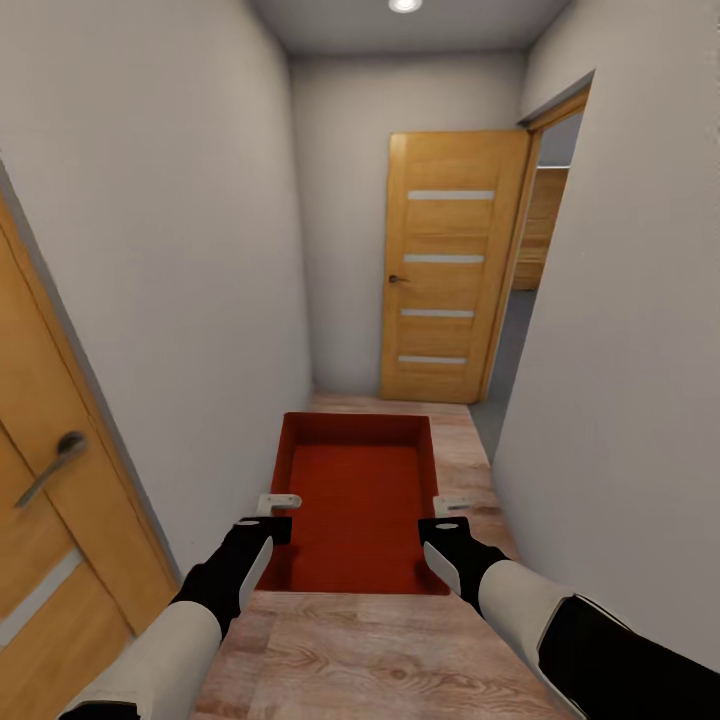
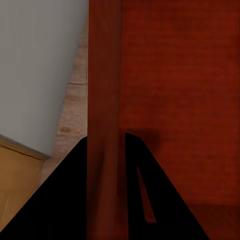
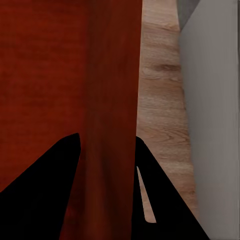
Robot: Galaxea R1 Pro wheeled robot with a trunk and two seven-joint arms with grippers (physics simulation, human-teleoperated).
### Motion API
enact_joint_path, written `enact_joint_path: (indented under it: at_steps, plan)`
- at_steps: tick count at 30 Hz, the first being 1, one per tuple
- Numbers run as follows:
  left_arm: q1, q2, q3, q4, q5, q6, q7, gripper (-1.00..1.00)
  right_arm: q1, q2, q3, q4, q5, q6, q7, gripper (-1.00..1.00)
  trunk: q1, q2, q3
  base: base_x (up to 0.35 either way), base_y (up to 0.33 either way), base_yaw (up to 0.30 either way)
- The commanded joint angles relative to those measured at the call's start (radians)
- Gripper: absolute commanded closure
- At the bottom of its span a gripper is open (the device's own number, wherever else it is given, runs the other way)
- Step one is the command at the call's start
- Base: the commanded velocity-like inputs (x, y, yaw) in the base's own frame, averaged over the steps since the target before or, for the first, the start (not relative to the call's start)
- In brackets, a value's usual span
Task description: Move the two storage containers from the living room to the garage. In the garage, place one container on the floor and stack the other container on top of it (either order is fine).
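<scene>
Storage container (image 1: 355, 490), orange-red, open-top: held out front between both arms, above wood plank floor (image 1: 380, 660) of narrow hallway, carried level for transit. L to R: door w/ lever handle (image 1: 50, 520) close at left; left gripper (image 1: 272, 512) pinching left wall of bin; right gripper (image 1: 440, 515) pinching right wall; white wall (image 1: 620, 400) tight at right. Ahead: slatted wooden door (image 1: 450, 270), swung open beside an opening at right; likely obstacle in the tight passage.
</scene>
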Motion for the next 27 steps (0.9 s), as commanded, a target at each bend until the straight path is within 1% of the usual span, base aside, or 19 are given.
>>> enact_joint_path:
  at_steps: [1,3,6,27]
  plan:
    - [0.0,-0.016,0.003,0.001,-0.001,0.016,0.001,1.0,-0.001,0.001,0.05,-0.031,0.024,-0.047,-0.002,1.0,0.001,-0.002,-0.002,0.322,0.0,-0.215]
    - [0.0,-0.016,0.003,0.001,-0.001,0.016,0.001,1.0,-0.001,0.001,0.05,-0.031,0.024,-0.047,-0.002,1.0,0.001,-0.002,-0.002,0.322,0.0,-0.22]
    - [0.0,-0.016,0.002,0.001,-0.001,0.016,0.0,1.0,-0.001,0.001,0.05,-0.031,0.024,-0.047,-0.002,1.0,0.001,-0.002,-0.002,0.322,0.0,-0.085]
    - [0.0,-0.016,0.002,0.001,-0.001,0.016,-0.001,1.0,-0.001,0.0,0.05,-0.031,0.024,-0.047,-0.002,1.0,0.001,-0.002,-0.002,0.322,0.0,-0.002]
